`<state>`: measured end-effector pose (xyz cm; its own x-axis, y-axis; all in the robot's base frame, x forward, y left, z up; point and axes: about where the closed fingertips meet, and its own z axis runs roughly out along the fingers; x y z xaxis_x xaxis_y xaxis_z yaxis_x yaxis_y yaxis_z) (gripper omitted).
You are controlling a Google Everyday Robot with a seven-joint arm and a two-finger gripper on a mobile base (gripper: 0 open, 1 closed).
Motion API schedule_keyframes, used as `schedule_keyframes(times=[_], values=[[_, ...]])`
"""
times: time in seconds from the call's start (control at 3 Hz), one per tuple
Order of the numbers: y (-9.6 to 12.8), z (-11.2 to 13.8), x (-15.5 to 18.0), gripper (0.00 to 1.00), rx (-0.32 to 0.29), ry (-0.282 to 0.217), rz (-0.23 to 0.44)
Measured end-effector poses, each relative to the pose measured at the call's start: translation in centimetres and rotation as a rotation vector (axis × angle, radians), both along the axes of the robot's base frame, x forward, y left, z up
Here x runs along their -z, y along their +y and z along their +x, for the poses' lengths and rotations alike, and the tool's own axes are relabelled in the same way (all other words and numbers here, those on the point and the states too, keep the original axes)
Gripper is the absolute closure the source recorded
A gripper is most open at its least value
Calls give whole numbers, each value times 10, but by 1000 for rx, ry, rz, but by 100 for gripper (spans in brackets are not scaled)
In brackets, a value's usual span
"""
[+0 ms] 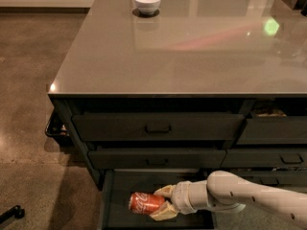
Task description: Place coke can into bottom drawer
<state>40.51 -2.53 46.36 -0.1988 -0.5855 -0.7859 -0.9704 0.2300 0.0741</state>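
Note:
The coke can is red-orange with white script and lies on its side inside the open bottom drawer, near its left half. My gripper, with tan fingers on a white arm, reaches in from the right and is shut on the can's right end. One finger is above the can and one below. The can sits low over the drawer's dark flat floor; I cannot tell whether it touches.
A white bowl stands at the far edge of the grey counter top. Two handled drawers are closed above the open one. Narrower drawers are on the right. Brown concrete floor lies to the left.

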Motion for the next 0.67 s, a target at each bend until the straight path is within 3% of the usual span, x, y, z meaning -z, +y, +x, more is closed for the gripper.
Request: schedule_keyframes(times=[0.33,0.67], values=[[2,-1,7,100,-5,5,15],[-7,14,49,100,19,-45,-1]])
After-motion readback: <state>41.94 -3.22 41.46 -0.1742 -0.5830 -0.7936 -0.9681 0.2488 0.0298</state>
